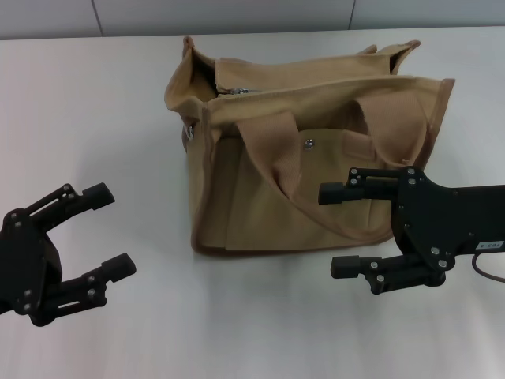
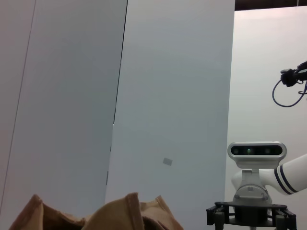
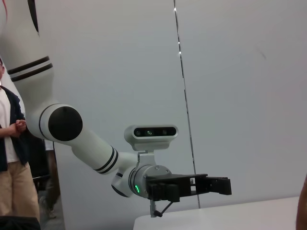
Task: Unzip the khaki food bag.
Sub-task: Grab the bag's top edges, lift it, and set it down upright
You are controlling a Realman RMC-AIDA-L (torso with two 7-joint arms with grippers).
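Note:
The khaki food bag [image 1: 308,166] stands on the white table [image 1: 95,110], a boxy tan tote with two wide strap handles and a metal snap [image 1: 309,143] on its front pocket. Its metal top zipper [image 1: 237,91] shows near the bag's left end. My left gripper [image 1: 110,230] is open, low at the left, apart from the bag. My right gripper [image 1: 339,230] is open in front of the bag's right lower corner, fingers pointing left. The bag's top edge shows in the left wrist view [image 2: 115,213]. The left gripper [image 3: 223,186] shows far off in the right wrist view.
The table runs wide around the bag on all sides, with a grey wall [image 1: 237,16] behind its far edge. A person [image 3: 14,163] stands beyond the table in the right wrist view.

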